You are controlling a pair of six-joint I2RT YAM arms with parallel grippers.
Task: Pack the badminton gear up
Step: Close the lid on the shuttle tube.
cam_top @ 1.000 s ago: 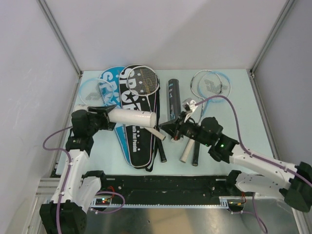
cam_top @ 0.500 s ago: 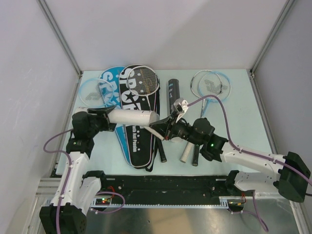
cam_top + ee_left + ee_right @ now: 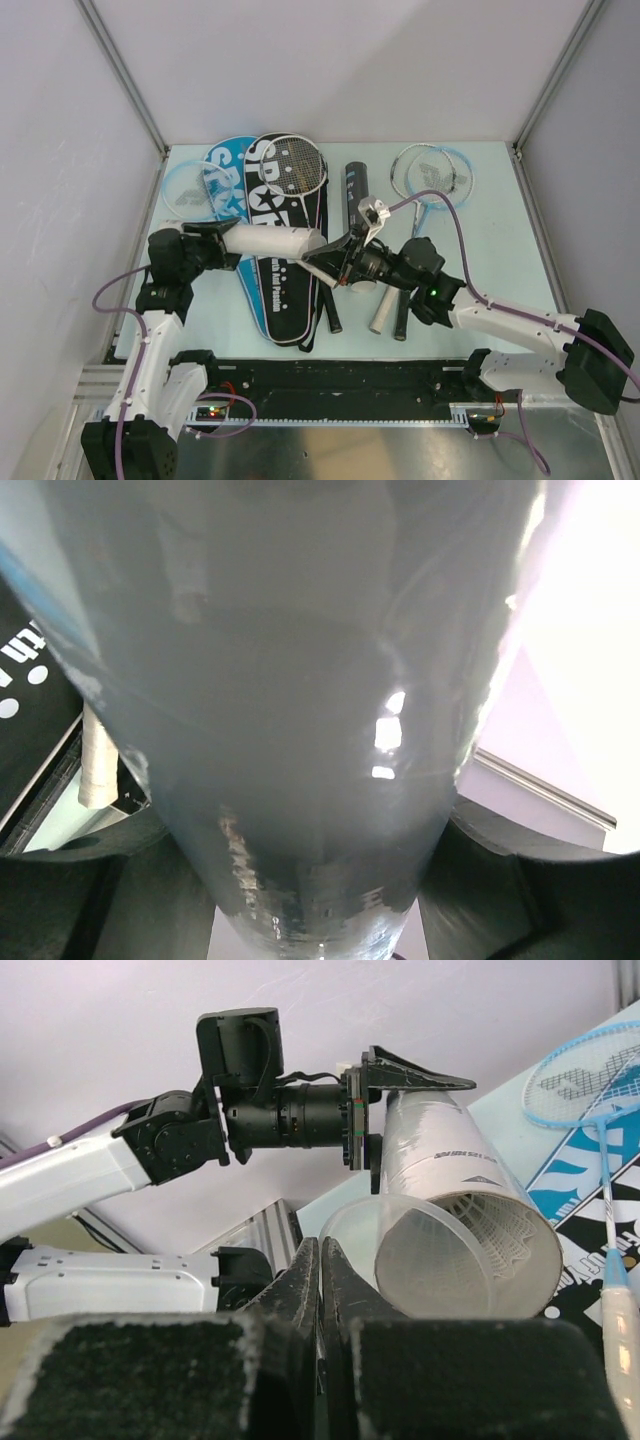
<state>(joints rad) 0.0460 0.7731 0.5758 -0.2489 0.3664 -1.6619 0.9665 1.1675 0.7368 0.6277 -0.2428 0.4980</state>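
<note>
A: White tube [image 3: 272,241]?
B: Held level above black cover [image 3: 285,300], 9 o'clock side of table [image 3: 490,230], mouth facing 3 o'clock, shuttlecock [image 3: 490,1225] inside. L pincer [image 3: 232,243] clamps its 9 o'clock end.
A: R pincer [image 3: 320,1260]?
B: Pressed together on clear cap [image 3: 345,1230]. Vs 1 sec ago: moved toward 9 o'clock, cap now at tube mouth.

A pale mint desk [image 3: 500,200] fills the middle of the overhead view. Plain light grey walls close it in: a back wall [image 3: 340,60], a left wall [image 3: 60,150] and a right wall [image 3: 600,150]. Slanting aluminium struts [image 3: 120,72] mark the two rear corners. Along the near edge runs a black base plate [image 3: 340,385], with a dull metal sheet [image 3: 380,455] just below it.
</note>
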